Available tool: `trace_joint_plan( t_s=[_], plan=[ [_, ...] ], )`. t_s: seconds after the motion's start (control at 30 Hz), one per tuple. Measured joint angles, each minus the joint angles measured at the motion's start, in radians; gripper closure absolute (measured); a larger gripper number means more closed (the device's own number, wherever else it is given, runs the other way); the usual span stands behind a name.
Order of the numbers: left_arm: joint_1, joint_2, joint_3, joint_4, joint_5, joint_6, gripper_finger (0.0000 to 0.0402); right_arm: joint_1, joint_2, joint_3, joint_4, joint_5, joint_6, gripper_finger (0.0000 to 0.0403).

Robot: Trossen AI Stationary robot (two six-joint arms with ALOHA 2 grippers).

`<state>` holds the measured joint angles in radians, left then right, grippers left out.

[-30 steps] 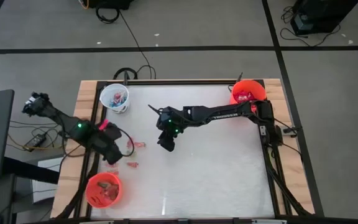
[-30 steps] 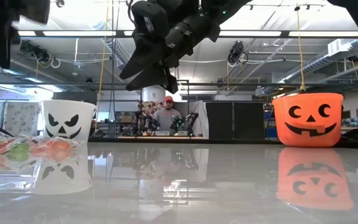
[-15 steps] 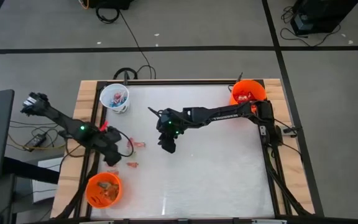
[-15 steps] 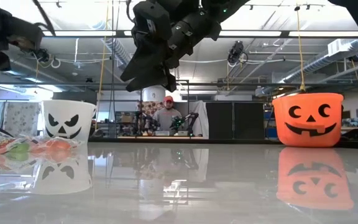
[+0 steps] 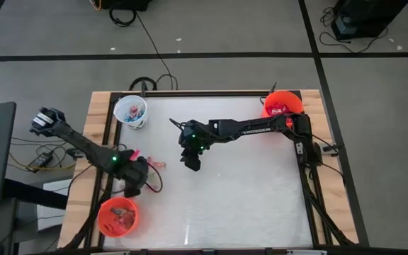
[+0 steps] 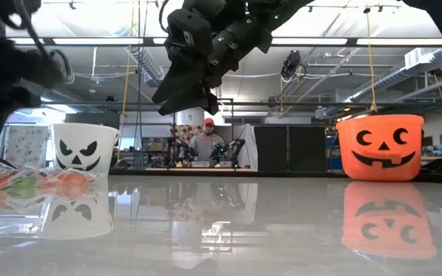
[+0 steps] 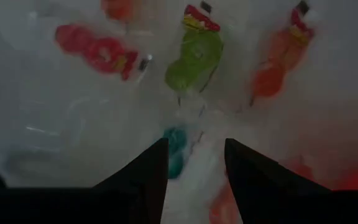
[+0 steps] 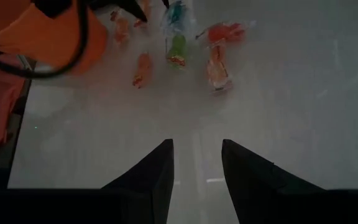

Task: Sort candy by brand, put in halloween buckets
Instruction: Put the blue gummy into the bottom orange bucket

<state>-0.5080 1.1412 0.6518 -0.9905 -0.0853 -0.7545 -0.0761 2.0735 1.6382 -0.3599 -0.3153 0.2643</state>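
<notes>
1. Looking down, you see the left gripper (image 5: pixel 139 185) over scattered candy (image 5: pixel 159 165) near the front orange bucket (image 5: pixel 117 215); the right gripper (image 5: pixel 191 161) hovers mid-table.
2. Low view: the white bucket (image 6: pixel 85 147) stands behind the sweets.
3. Left wrist: jaws spread, empty — a green piece (image 7: pixel 194 59) lies ahead beside red ones, so you risk a mixed pinch.
4. Right wrist: fingers (image 8: pixel 151 171) apart, nothing held.

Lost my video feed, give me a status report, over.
Left claw open above loose candy. Right claw open, empty, mid-table. Nothing in the way.
</notes>
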Motion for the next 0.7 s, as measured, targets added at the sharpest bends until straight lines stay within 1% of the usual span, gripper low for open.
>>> trace_joint_plan(
  t_s=[0.1,0.23,0.37,0.43,0.5,0.53,0.63,0.67,0.7],
  plan=[
    [0.006,0.052,-0.039,0.074,0.014,0.025,0.0239,0.000,0.000,0.000,0.000,0.000,-0.002,0.0257],
    [0.029,0.107,-0.100,0.126,0.017,-0.018,0.0239,0.002,0.000,0.000,-0.004,0.000,0.003,0.0257],
    [0.062,0.121,-0.140,0.166,0.057,-0.034,0.0240,0.010,0.000,0.000,-0.020,0.000,0.005,0.0257],
    [0.071,0.121,-0.139,0.169,0.070,-0.034,0.0250,0.015,0.000,0.000,-0.029,0.000,0.005,0.0257],
    [0.081,0.118,-0.127,0.169,0.074,-0.033,0.0277,0.017,0.000,0.000,-0.040,-0.001,0.005,0.0257],
    [0.086,0.114,-0.120,0.169,0.078,-0.032,0.0297,0.017,0.000,0.000,-0.045,-0.001,0.006,0.0257],
    [0.101,0.099,-0.084,0.174,0.077,-0.035,0.0370,0.016,0.000,0.000,-0.053,0.000,0.024,0.0258],
    [0.106,0.090,-0.066,0.169,0.077,-0.036,0.0384,0.016,0.000,0.000,-0.053,0.001,0.028,0.0258],
    [0.110,0.081,-0.046,0.159,0.080,-0.040,0.0390,0.016,0.000,0.000,-0.053,0.004,0.029,0.0258]
  ],
)
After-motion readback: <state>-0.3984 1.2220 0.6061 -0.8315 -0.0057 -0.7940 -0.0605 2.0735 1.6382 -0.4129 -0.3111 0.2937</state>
